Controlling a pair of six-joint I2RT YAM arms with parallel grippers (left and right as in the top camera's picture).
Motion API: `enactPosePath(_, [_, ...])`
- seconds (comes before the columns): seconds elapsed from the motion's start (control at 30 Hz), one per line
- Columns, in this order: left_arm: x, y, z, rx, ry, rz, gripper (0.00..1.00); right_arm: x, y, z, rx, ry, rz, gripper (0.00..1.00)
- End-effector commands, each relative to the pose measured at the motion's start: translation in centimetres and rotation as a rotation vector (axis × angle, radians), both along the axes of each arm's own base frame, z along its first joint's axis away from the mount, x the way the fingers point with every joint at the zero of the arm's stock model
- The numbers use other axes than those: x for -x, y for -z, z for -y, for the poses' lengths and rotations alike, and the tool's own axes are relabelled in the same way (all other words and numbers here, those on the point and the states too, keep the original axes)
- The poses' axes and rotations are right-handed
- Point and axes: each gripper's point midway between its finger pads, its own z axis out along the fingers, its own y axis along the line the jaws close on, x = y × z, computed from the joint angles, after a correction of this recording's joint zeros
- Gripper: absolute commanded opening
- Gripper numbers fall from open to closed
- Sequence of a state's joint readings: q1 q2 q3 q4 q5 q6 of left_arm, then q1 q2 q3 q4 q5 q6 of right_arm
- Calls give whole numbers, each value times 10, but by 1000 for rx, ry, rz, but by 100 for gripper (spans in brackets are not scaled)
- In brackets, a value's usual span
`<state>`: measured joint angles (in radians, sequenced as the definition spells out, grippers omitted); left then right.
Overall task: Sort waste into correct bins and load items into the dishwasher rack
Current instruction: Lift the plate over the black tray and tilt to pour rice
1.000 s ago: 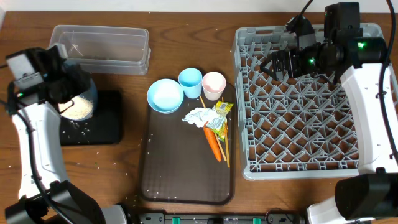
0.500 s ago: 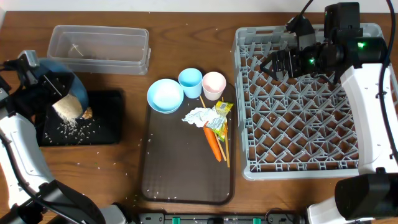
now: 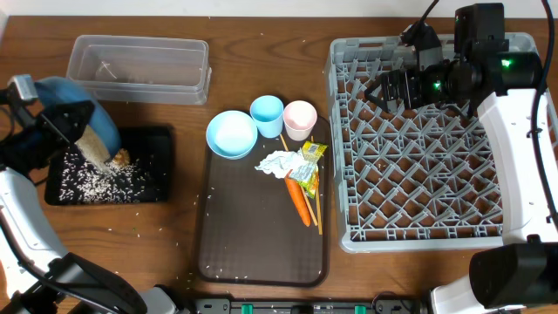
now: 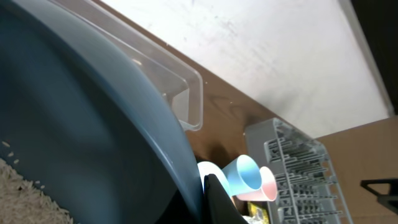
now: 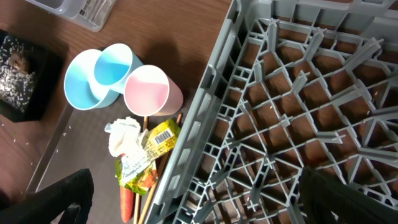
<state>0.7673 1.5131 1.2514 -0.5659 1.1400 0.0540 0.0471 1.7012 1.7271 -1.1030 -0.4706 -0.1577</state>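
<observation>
Rice-dumping step, by my reading.

Far left of the brown serving tray (image 3: 261,235): left gripper (image 3: 54,131) is clenched on the rim of the blue plate (image 3: 80,94). The plate is tilted steeply over the black tray (image 3: 161,166). Rice (image 3: 91,179) lies in the black tray, with a packed clump at the plate's low edge and a brown lump (image 3: 120,158) beside it. Loose grains are scattered on the table (image 3: 174,262) around it.

Up-left of the serving tray: clear tub (image 3: 139,61), contents too faint to identify.

On the serving tray's far end: bowl (image 3: 231,133), blue cup (image 3: 267,113), pink cup (image 3: 299,118). Mid-tray, toward its right edge: tissue (image 3: 279,162), wrapper (image 3: 307,166), carrot (image 3: 298,199), chopsticks (image 3: 317,209).

Just right of the serving tray: rack (image 3: 418,234), nothing loaded. Right gripper (image 3: 382,91) hangs over the rack's far left corner, jaws released, holding nothing.

Risks:
- The clump could drop all at once and scatter grains over the black tray's low wall.
- An edge-only grip on a steeply tilted plate could slip.
- Sticky rice may cling, so the plate could reach the rack dirty.
- The plate's rim could knock the tub when it is lifted away.
</observation>
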Motion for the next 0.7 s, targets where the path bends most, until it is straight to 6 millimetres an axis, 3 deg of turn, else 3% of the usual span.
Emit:
enactPosePath(0.0, [6, -13, 1, 31, 38, 72, 6, 0, -12, -3, -12, 3, 25, 99])
enactPosePath(0.67, [26, -34, -14, 136, 39, 161, 6, 0, -12, -3, -12, 3, 25, 99])
